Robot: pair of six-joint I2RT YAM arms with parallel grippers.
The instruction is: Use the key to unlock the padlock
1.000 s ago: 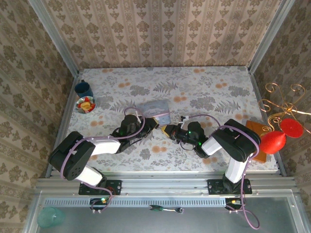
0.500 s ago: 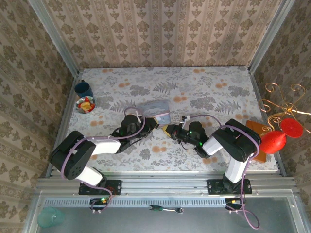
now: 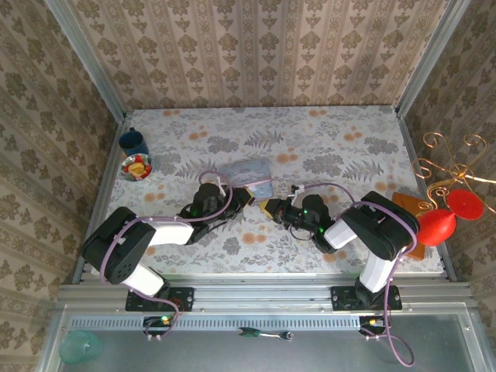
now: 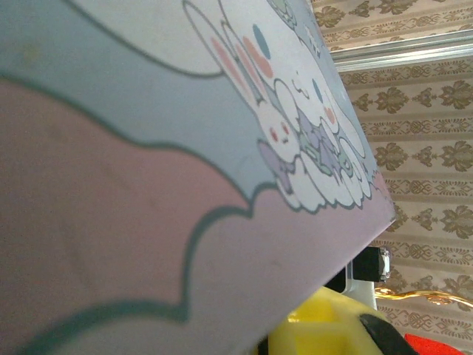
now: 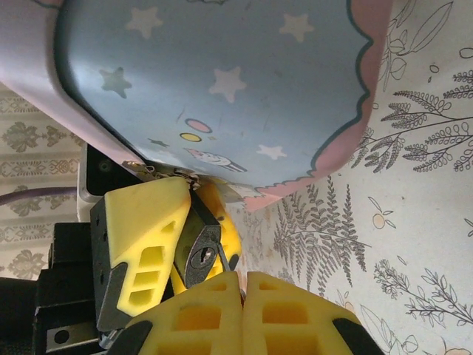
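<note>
Containers: one blue mug (image 3: pixel 133 142) stands well left of the pouch (image 3: pixel 248 172), contents not visible. One bowl (image 3: pixel 137 167) sits just in front of the mug and holds mixed coloured pieces, too small to identify. The pouch is flat, blue with stars and a pink border; what it holds cannot be told. One teal cup (image 3: pixel 77 346) lies on the ledge below the table edge, far from the pouch.

Surface and room: the table (image 3: pixel 349 132) has a floral cover, and patterned walls (image 3: pixel 256 46) enclose three sides.

Task item: one padlock (image 5: pixel 199 248), keyhole showing, sits just in front of the pouch. The left gripper (image 3: pixel 242 197) pinches it between yellow fingers (image 5: pixel 140 229).

The right gripper (image 5: pixel 242 296) is just beside the padlock with its fingers pressed together. Whether a key is between them cannot be told.

Other items: one orange board (image 3: pixel 404 203), two red objects (image 3: pixel 434 226) and one gold wire stand (image 3: pixel 446 159) are well right of the pouch. One handled item with a rounded end lies on the ledge.
</note>
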